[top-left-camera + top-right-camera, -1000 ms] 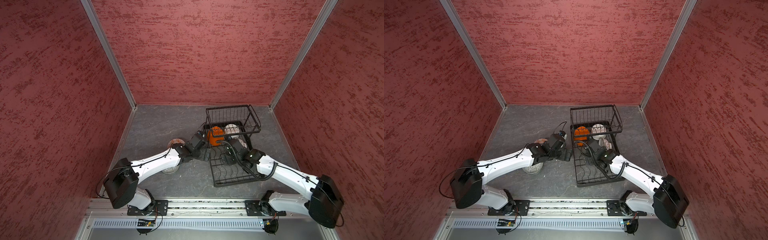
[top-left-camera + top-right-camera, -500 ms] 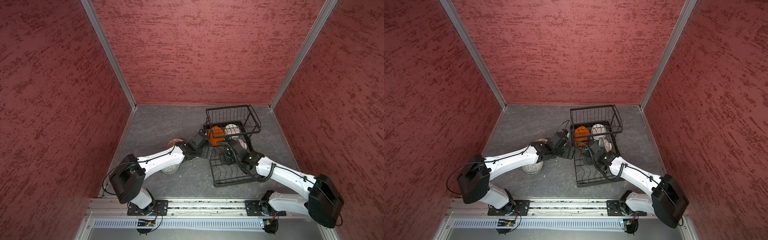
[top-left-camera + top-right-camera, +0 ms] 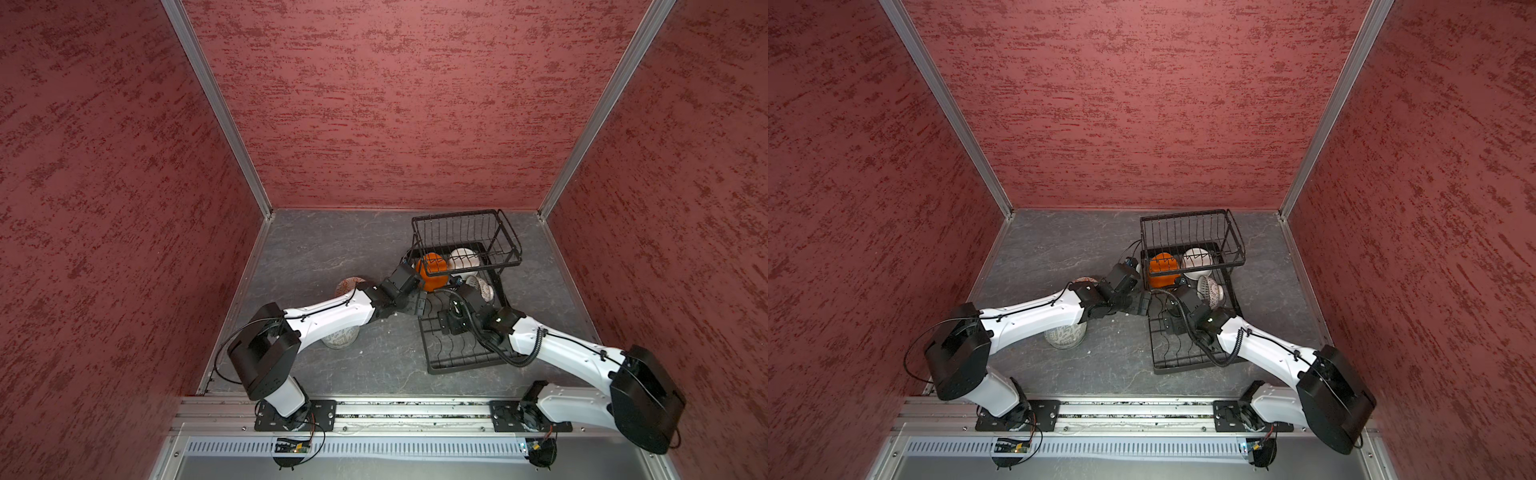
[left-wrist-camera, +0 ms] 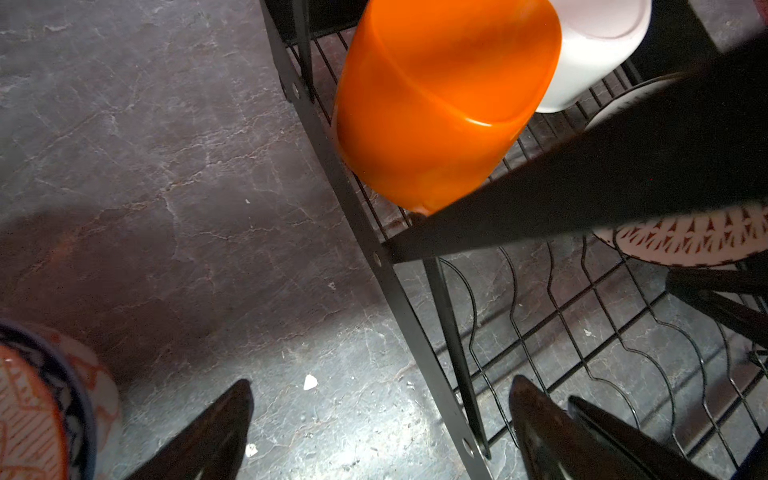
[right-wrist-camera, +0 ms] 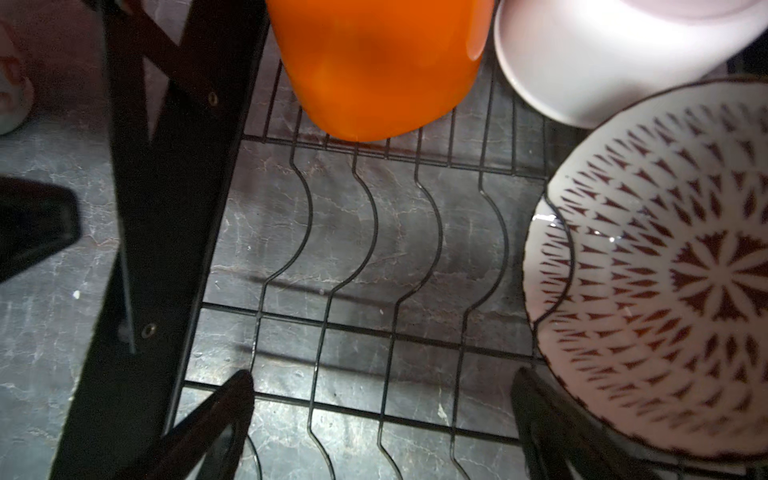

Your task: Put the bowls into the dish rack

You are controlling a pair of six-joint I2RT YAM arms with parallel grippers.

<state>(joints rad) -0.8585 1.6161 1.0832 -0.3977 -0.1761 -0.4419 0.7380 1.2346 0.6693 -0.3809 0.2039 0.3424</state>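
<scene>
- The dish rack (image 3: 469,368) stands on the right part of the grey worktop (image 3: 332,249), its raised basket at the far end.
- On the rack's base, under the basket, an orange bowl (image 3: 432,270) and a white bowl (image 3: 463,259) lie tipped, side by side and touching.
- Just in front of the white one, a patterned bowl (image 5: 665,270) stands on its edge among the curved dividers.
- My right pincer (image 5: 382,376) hangs over the dividers with its jaws wide apart and nothing between them. The patterned bowl is just beside one finger.
- My left pincer (image 4: 382,384) is spread wide and empty too. It straddles the rack's side rail, one finger over the worktop and one over the base, near the orange bowl.
- Outside the rack, a red-patterned bowl (image 3: 348,284) sits on the worktop beside my left arm.
- A black-patterned bowl (image 3: 340,337) sits nearer the front, partly hidden under that arm.
</scene>
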